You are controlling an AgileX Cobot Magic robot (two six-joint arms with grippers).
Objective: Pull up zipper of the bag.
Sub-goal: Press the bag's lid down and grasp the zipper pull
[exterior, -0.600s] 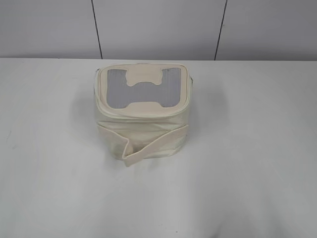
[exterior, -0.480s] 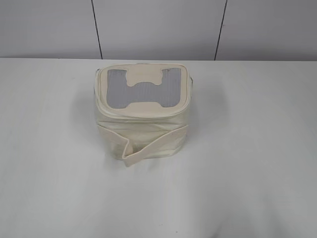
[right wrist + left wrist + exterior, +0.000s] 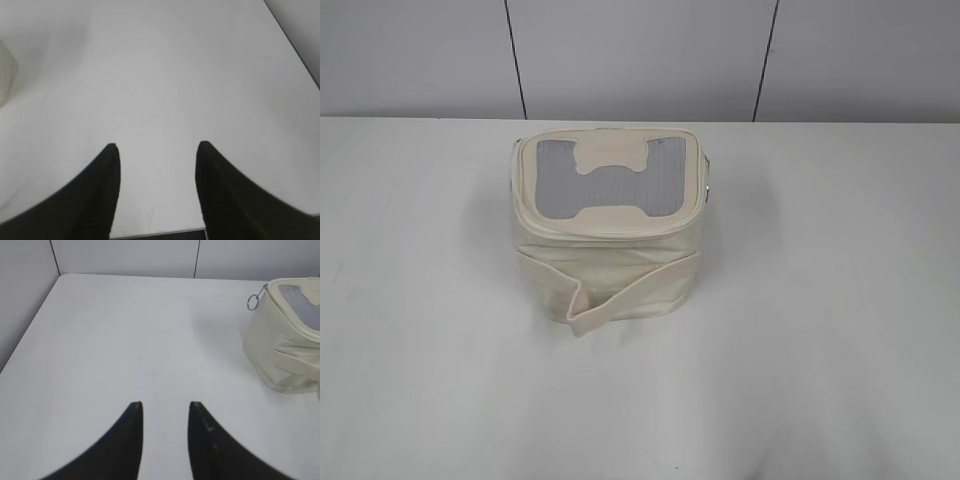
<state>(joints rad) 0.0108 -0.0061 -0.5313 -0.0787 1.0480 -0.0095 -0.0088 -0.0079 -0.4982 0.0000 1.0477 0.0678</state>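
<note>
Bag (image 3: 608, 225) sits mid-table (image 3: 840, 330), lid up. Zipper (image 3: 266, 290) runs round the lid rim; a ring pull (image 3: 252, 302) hangs at one corner. Left gripper (image 3: 165, 410) and right gripper (image 3: 156, 152) hover over bare table, well apart from the bag, jaws spread, holding nothing. Approach not begun. Next, probably: reach that ring and pinch it.

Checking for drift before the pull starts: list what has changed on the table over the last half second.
Nothing has visibly moved. The bag sits in the same spot on the table, its strap band lying as before. No arm has come into the exterior view, and nothing was grasped or released.
</note>
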